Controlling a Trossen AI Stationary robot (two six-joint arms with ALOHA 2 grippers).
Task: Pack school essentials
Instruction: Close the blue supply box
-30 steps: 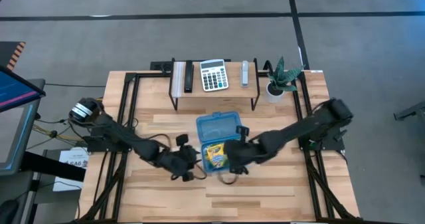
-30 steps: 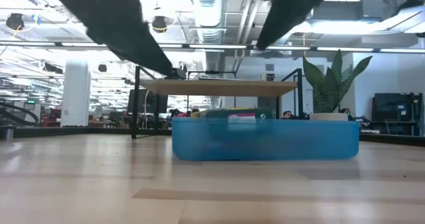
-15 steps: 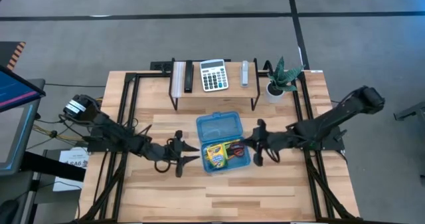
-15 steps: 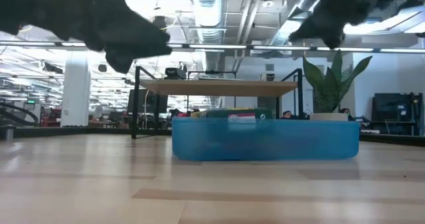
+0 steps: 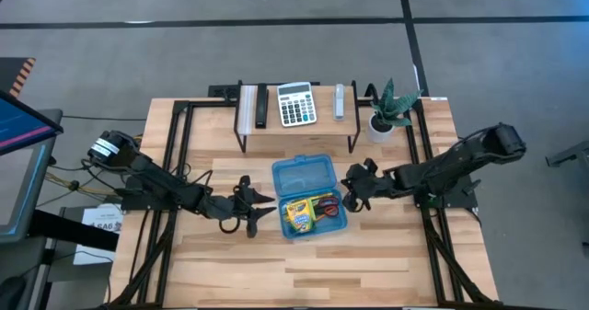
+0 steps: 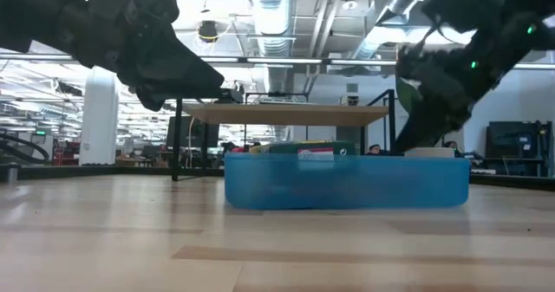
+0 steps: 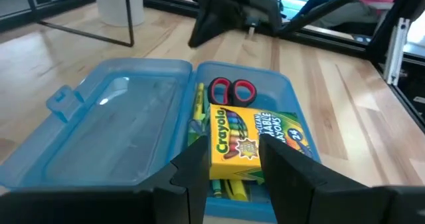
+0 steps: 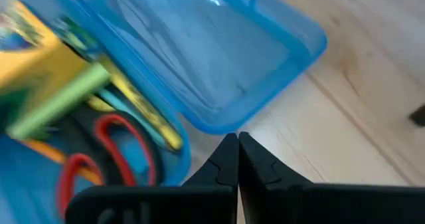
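An open blue plastic case (image 5: 337,225) lies mid-table, its lid (image 5: 299,175) folded back flat toward the far side. In its tray lie a yellow crayon box (image 7: 249,134), red-handled scissors (image 7: 232,91) and yellow pencils (image 7: 199,111). My left gripper (image 5: 258,205) hovers open just left of the case, pointing at it; the crayon box shows beyond its fingers (image 7: 199,167). My right gripper (image 5: 354,196) is shut and hovers just right of the case, its tips (image 8: 236,159) over the table beside the tray's corner. Neither gripper touches anything.
A low wooden shelf (image 5: 294,131) at the far side carries a calculator (image 5: 295,104) and a few small items. A small potted plant (image 5: 386,109) stands far right. Bare wood lies near the front edge.
My right gripper has drawn back from over the case. My right gripper has gone toward the table's right edge and down, rolling as it went. My left gripper has moved a little toward the far side. The case and what lies in it have stayed put.
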